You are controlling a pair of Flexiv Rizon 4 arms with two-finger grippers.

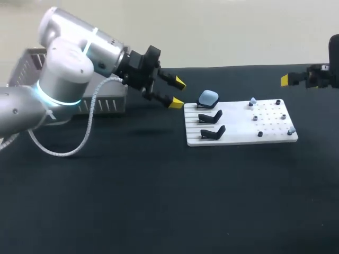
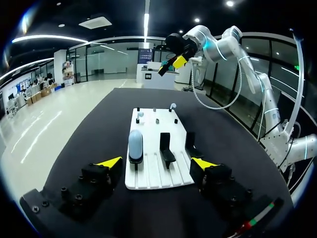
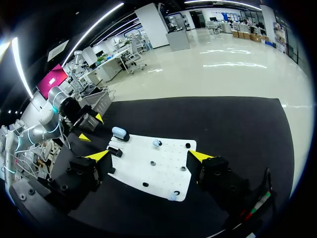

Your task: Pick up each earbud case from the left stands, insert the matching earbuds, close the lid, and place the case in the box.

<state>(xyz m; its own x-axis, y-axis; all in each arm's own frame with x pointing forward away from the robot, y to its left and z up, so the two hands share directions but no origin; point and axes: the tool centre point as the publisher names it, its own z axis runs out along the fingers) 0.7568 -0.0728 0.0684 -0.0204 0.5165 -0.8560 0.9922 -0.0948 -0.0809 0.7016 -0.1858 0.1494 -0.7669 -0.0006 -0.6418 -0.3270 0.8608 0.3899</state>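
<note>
1. Left gripper [image 1: 178, 93]: fingers spread wide, nothing btwn them. It hangs above the table [image 1: 159, 201], just off the left end of the white board [image 1: 238, 127], tips pointing toward the board.
2. Right gripper [image 3: 148, 156]: also wide open and empty. In the head view it's up at the far right, above the table and well apart from the board. In its own wrist view the whole board lies ahead of the fingers.
3. Earbud case [image 1: 208, 97]: pale blue, lid shut, sitting on the farthest of the three black stands [image 1: 211, 117] at the board's left end. The other 2 stands are empty. From the left wrist view the case [image 2: 135, 144] is just ahead of the fingers, closer to one fingertip than the other, not touching either.
4. Earbuds [image 1: 252, 100]: two small pale blue bits on the right part of the board, one near the far edge, one at the near right corner, w/ a few small dark pegs [image 1: 256, 117] scattered around them.
5. Box [image 1: 108, 105]: grey mesh one, far left of the table, partly hidden behind the left arm. Can't see inside it.
</note>
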